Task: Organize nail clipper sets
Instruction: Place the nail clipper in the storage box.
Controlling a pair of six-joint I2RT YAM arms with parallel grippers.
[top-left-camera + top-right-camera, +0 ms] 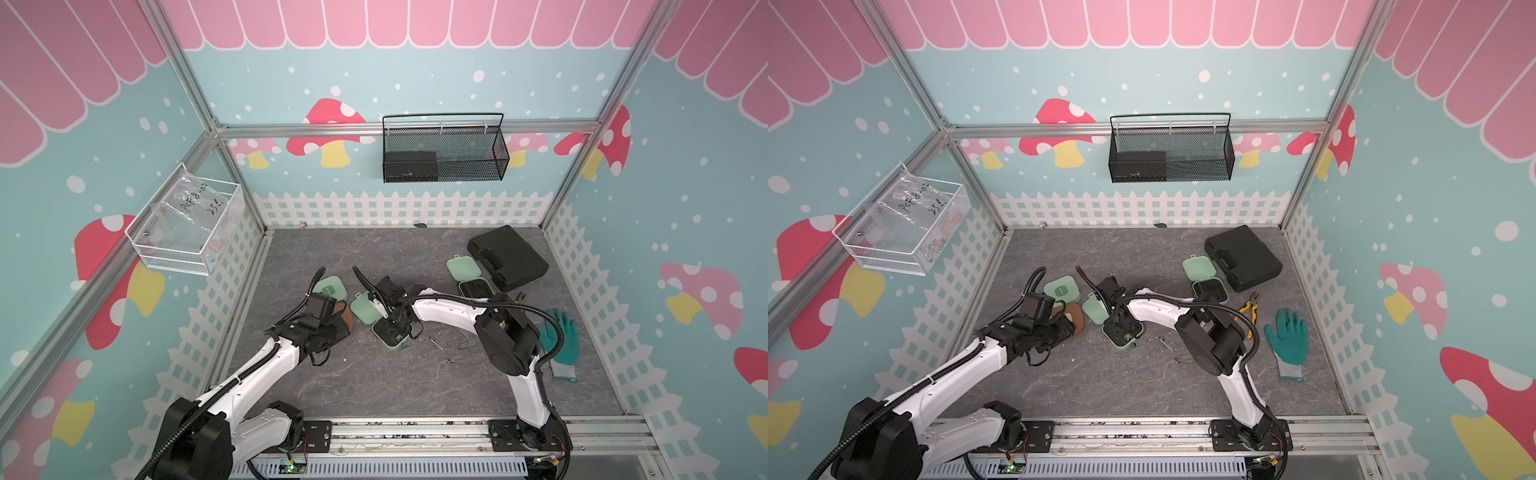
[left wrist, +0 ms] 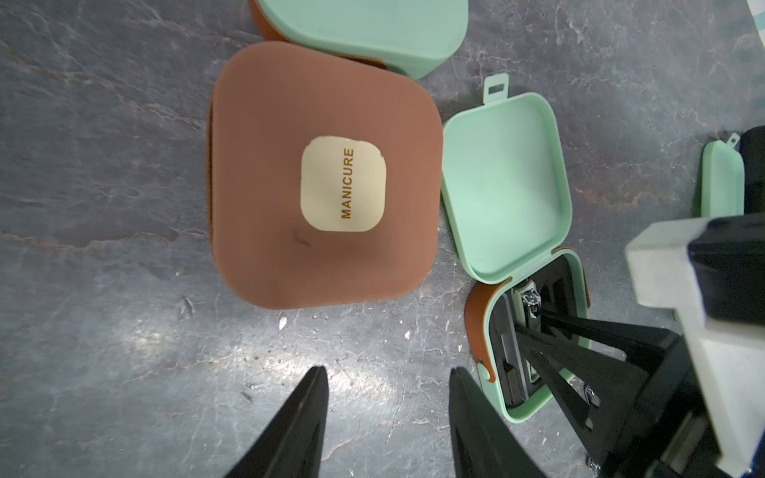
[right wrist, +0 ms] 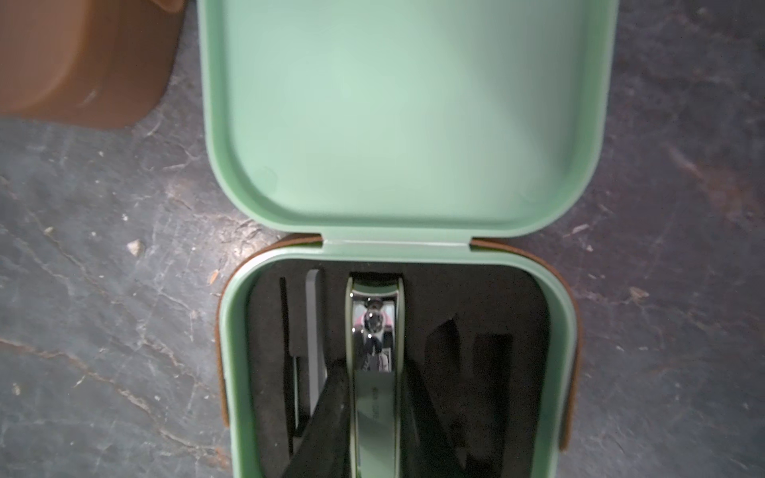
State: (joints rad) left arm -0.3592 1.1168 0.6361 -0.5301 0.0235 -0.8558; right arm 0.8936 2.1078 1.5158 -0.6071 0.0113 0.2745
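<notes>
While the left gripper [image 2: 387,372] hovers spread over bare table [image 2: 124,331], just short of the closed brown case [image 2: 323,198], a closed mint case [image 1: 330,286] lies beyond it. Next right: the right gripper [image 3: 374,372] pinches a clipper [image 3: 374,327] across its width inside the open mint case [image 3: 405,116]. Its long axis runs hinge-to-front, in line with the slot. Count: three mint cases, one brown, three loose clippers [image 1: 436,344] visible. The second open mint case [image 1: 463,268] is farthest right.

In both top views, teal walls [image 1: 415,83] printed with red mushrooms, pink scallops and a white picket fence enclose a grey stone-patterned floor [image 1: 374,386] edged by aluminium bars [image 1: 257,131], with a black mesh basket [image 1: 457,153] at upper centre and a white wire basket [image 1: 183,232] at middle left.
</notes>
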